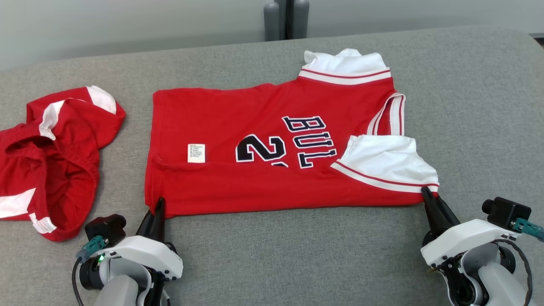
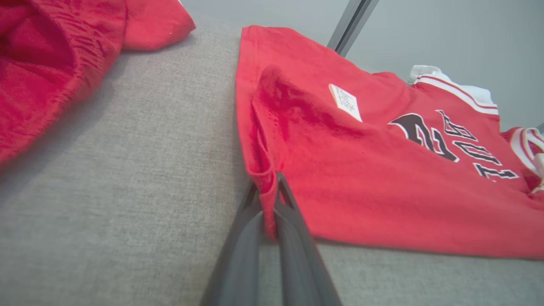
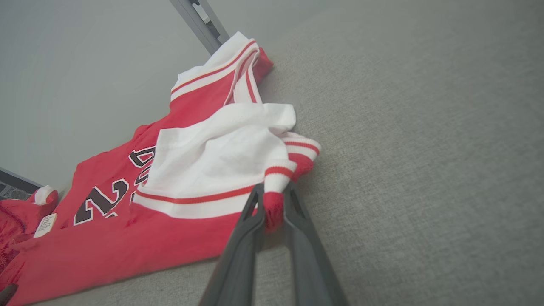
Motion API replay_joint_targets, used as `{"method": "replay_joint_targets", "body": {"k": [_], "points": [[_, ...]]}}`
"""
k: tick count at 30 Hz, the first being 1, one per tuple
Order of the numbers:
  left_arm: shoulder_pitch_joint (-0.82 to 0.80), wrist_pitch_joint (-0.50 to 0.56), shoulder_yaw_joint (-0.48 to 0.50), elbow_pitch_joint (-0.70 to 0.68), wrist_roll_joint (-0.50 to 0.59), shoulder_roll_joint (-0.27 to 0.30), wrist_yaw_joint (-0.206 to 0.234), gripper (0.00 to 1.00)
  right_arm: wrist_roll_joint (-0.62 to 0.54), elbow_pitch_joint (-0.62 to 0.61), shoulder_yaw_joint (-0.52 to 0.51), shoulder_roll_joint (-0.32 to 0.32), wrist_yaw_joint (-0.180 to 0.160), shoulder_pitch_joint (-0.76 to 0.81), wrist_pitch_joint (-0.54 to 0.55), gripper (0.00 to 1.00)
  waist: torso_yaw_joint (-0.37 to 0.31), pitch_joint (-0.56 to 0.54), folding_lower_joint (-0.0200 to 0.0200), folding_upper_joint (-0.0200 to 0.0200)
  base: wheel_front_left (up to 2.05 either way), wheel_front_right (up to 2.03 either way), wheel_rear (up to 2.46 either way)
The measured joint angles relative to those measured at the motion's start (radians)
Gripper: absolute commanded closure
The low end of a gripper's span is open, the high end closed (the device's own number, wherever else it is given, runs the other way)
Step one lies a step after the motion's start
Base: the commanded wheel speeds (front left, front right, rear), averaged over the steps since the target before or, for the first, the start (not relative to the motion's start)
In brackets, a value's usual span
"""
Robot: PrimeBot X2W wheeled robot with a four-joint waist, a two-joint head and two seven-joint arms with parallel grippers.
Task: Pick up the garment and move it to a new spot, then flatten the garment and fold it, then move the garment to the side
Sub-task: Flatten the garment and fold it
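While clamped on the near edge of the garment (image 1: 255, 127), left gripper (image 1: 158, 208) at the 7 o'clock hem corner and right gripper (image 1: 426, 196) at the 5 o'clock sleeve corner, treat it as lying flat on the grey cushion (image 1: 297, 255) toward 12 o'clock, long axis 9-to-3.

White wrist shells (image 1: 148, 253) carry black cameras (image 1: 106, 227), dark fingers (image 1: 156, 219), perhaps teal plugs (image 1: 91, 246).

The red, white-sleeved garment (image 1: 255, 187) lies flat, its near edge folded over.
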Motion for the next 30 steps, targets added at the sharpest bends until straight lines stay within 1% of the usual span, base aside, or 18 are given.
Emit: {"method": "replay_joint_targets", "body": {"k": [8, 17, 22, 30], "points": [[0.035, 0.000, -0.001, -0.002, -0.016, -0.002, 0.000, 1.00, 0.020, -0.049, -0.009, -0.034, 0.000, 0.034, 0.034, 1.00, 0.010, -0.046, 0.0000, 0.0000, 0.00, 0.00, 0.00], [0.070, 0.002, -0.010, -0.003, -0.035, -0.001, 0.000, 1.00, 0.042, -0.142, -0.021, -0.053, 0.000, 0.095, 0.110, 1.00, 0.008, -0.084, 0.0000, 0.0000, 0.00, 0.00, 0.00], [0.111, 0.030, -0.011, -0.009, -0.061, -0.001, 0.000, 1.00, 0.044, -0.181, -0.025, -0.055, 0.000, 0.140, 0.167, 1.00, 0.005, -0.104, 0.0000, 0.0000, 0.00, 0.00, 0.00], [0.188, 0.079, -0.025, -0.066, -0.086, -0.001, 0.017, 1.00, 0.043, -0.228, -0.054, -0.052, 0.000, 0.219, 0.250, 1.00, 0.006, -0.134, 0.0000, 0.0000, 0.00, 0.00, 0.00]]}}
